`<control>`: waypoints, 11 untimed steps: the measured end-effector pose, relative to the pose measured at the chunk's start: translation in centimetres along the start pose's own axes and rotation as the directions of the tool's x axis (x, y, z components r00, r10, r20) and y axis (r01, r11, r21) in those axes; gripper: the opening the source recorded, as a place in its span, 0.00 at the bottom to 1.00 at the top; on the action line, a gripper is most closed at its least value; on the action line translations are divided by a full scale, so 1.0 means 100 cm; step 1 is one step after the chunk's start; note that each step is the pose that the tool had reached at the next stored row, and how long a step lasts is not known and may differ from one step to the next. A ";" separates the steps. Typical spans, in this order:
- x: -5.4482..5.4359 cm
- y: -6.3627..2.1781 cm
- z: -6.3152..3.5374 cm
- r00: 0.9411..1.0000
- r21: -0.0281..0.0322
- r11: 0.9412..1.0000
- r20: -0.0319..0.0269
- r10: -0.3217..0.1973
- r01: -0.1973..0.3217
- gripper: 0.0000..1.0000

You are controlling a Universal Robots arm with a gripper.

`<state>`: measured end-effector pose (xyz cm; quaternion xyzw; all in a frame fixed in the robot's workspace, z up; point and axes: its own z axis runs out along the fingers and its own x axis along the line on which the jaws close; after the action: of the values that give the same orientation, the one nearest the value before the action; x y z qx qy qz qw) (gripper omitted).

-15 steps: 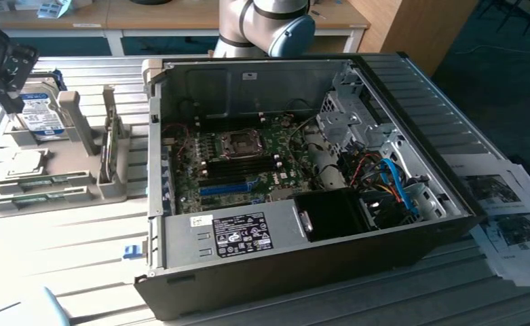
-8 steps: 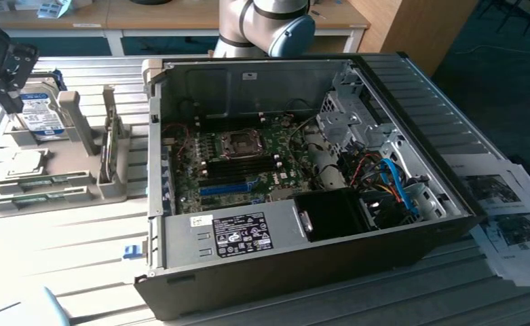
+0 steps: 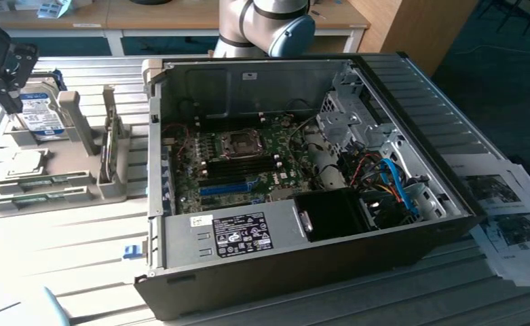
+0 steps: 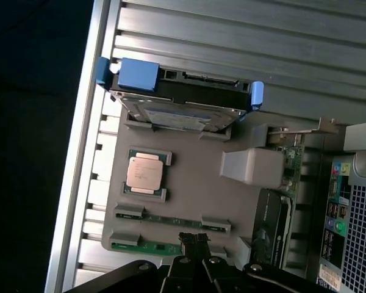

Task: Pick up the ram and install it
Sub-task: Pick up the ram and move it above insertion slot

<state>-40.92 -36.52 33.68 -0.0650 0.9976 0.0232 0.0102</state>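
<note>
Two thin green circuit-board ram sticks (image 4: 149, 247) are held in a grey plastic holder (image 4: 195, 189), judged light, stiff, fragile, best pinched mid-length; the black gripper (image 4: 193, 241) is clenched, empty.

A counter (image 3: 66, 231) of pale ribbed metal slats spans the foreground, washed nearly white by strong light at the exterior view's lower left. Behind it stands a light wooden desk (image 3: 156, 17) on a white frame. To the exterior view's right of the desk is a tall wooden panel (image 3: 419, 34). Dark blue-green floor (image 3: 509, 95) lies beyond the counter's edge, and it looks almost black in the wrist view.
</note>
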 end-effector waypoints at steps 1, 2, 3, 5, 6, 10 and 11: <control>0.000 0.0000 0.0001 1.000 0.000 1.000 0.000 -0.010 0.010 0.10; 0.000 0.0000 0.0002 1.000 0.000 1.000 -0.001 -0.020 0.020 0.10; 0.000 0.0000 0.0003 1.000 -0.001 1.000 -0.001 -0.028 0.028 0.10; 0.000 0.0000 0.0006 0.999 -0.001 0.999 -0.002 -0.046 0.046 0.10; 0.000 0.0000 0.0007 0.998 -0.001 0.998 -0.002 -0.055 0.055 0.10; 0.000 0.0000 0.0011 0.997 -0.002 0.997 -0.003 -0.079 0.079 0.10; 0.000 0.0000 0.0011 0.996 -0.002 0.996 -0.004 -0.084 0.084 0.10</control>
<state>-40.92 -36.52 33.57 -0.1069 0.9939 0.0236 0.0092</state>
